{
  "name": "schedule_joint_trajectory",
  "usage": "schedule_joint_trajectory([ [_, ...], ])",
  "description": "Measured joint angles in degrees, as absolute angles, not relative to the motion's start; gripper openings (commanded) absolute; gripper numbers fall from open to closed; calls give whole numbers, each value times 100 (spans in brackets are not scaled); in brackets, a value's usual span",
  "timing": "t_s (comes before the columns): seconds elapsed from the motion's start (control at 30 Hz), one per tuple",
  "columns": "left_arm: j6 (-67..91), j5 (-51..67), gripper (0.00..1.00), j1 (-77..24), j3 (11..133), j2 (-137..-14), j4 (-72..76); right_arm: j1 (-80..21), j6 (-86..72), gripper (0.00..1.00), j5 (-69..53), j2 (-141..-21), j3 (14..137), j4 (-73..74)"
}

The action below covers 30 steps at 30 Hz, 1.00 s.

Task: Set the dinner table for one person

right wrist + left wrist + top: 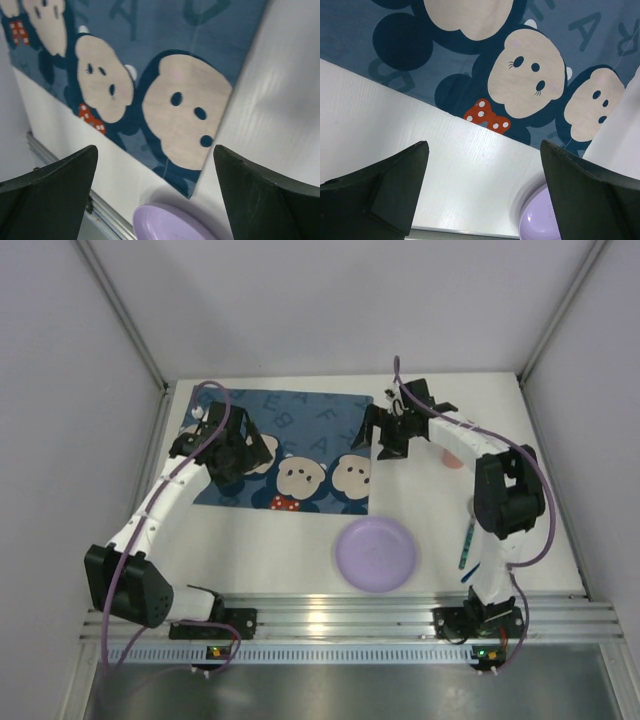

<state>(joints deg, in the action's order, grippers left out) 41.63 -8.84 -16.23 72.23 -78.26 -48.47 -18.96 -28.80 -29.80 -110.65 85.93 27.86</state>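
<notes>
The dinner table [280, 550] is a white top with a dark-blue cartoon-mouse placemat [300, 420] lying flat at its back left. A lilac plate [376, 553] rests on the bare table just in front of the mat's near right corner. My left gripper [250, 462] hovers open over the mat's left part. In its wrist view the left gripper [483, 145] holds nothing, with the mat [520, 75] and the plate's rim [537, 222] below. My right gripper [380, 445] hangs open above the mat's right edge. The right gripper [155, 148] is empty too, above the mat [165, 75] and plate [170, 227].
A teal utensil [467, 545] lies along the right side of the table beside the right arm. A small pink object [452, 459] peeks out under that arm's forearm. A ribbed aluminium rail [330, 615] runs along the near edge, and grey walls enclose the other three sides.
</notes>
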Motion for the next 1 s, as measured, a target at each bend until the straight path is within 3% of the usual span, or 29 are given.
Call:
schedule_joint_trajectory([
  [0.3,4064,-834,99,-1623,6945,-7352,-5002,-1955,-2757,96,-2346,-11931,8790,3450],
  [0.43,4023,-768,98,-1623,6932,-7467,-5002,-2088,-2810,90,-2296,-12125,9067,3402],
  [0.53,3975,-703,98,-1623,6943,-7717,-5002,-2180,-2869,78,-2305,-12283,9266,3367],
  [0.6,3922,-676,98,-1623,6971,-7911,-5002,-2226,-2902,64,-2338,-12368,9343,3347],
  [0.67,3894,-642,98,-1623,7011,-8044,-5004,-2246,-2936,40,-2353,-12442,9358,3315],
  [0.77,3879,-574,98,-1623,7030,-8130,-5002,-2248,-2987,16,-2314,-12534,9356,3297],
  [0.9,3883,-532,97,-1623,7030,-8130,-5002,-2222,-2895,0,-2147,-12495,9240,3312],
  [1.0,3903,-491,97,-1623,7030,-8125,-4984,-2145,-2757,0,-1994,-12223,8871,3301],
])
